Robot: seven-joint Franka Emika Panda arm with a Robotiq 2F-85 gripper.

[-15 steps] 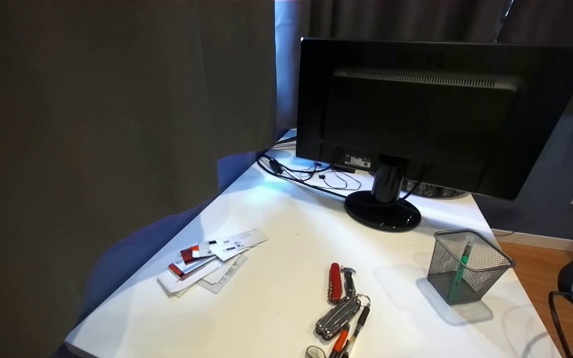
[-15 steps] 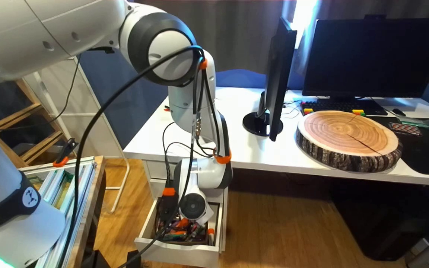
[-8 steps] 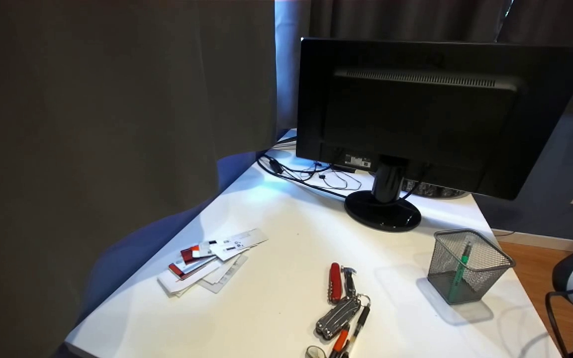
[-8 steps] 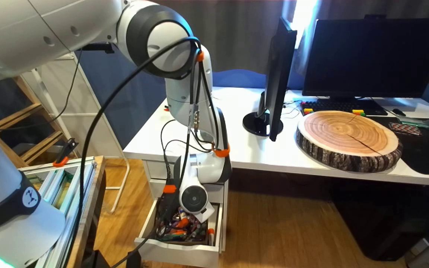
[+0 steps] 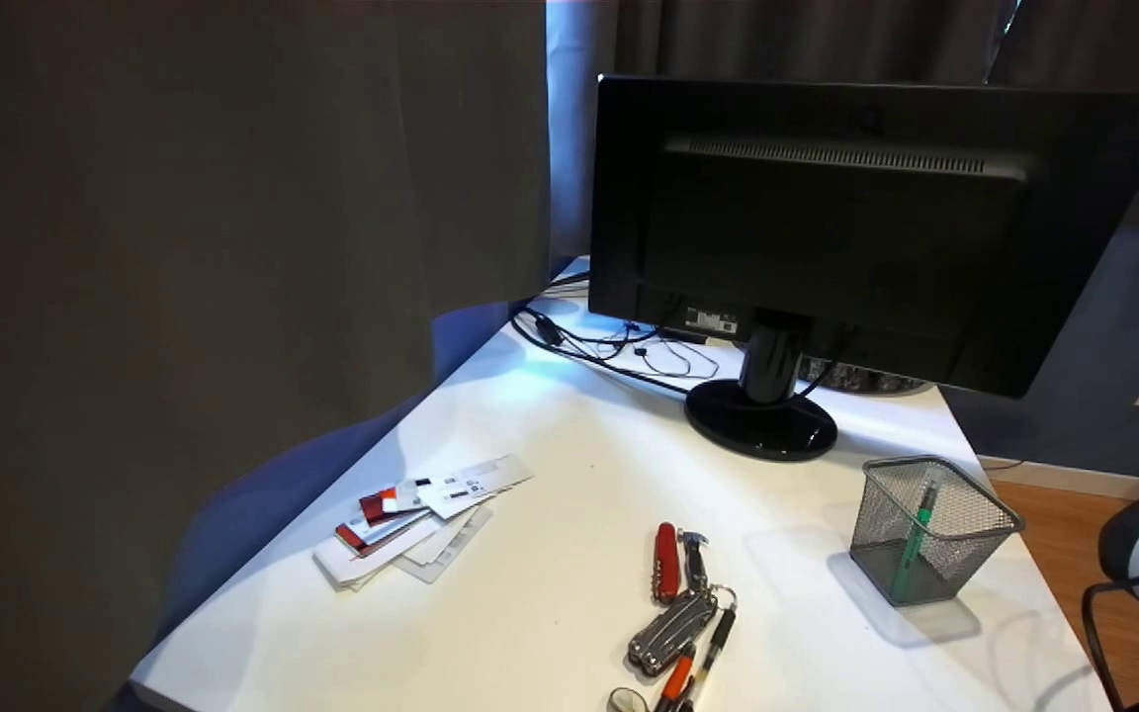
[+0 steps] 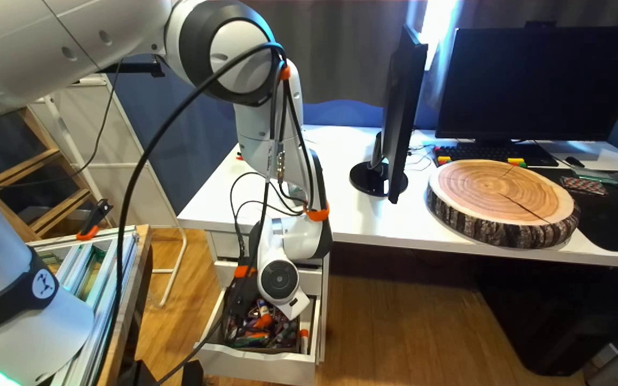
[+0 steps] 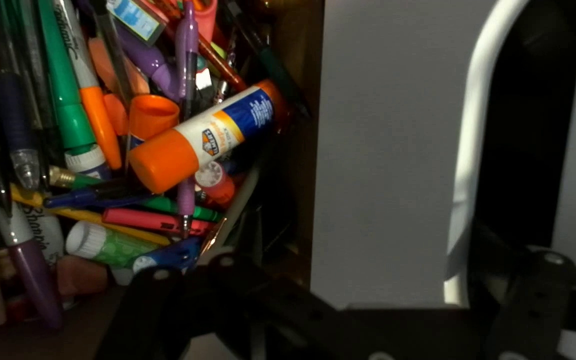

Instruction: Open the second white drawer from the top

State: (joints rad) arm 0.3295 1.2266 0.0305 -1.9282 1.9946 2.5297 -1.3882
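Note:
The second white drawer (image 6: pixel 311 281) from the top shows partly behind my arm, between the top drawer (image 6: pixel 227 244) and an open lower drawer (image 6: pixel 260 367). In the wrist view its grey-looking front (image 7: pixel 388 150) fills the middle, with a bright curved top edge and a dark gap beyond. My gripper (image 7: pixel 373 240) is open, its dark fingers spread to either side of this front. One finger is by the gap and shades the edge; whether it is hooked inside is too dark to tell. In an exterior view the gripper (image 6: pixel 239 303) hangs at the drawer unit, partly hidden by cables.
The open lower drawer holds many pens and a glue stick (image 7: pixel 208 135). The white desk (image 6: pixel 373 225) overhangs the unit. It carries monitors (image 6: pixel 397 118), a wood slab (image 6: pixel 502 198) and a mesh cup (image 5: pixel 935 534). A frame cart (image 6: pixel 100 279) stands by the base.
My forearm has moved back and slightly up, to the left in an exterior view. The wrist has risen a little in front of the drawers. Whether the second drawer shifted is unclear.

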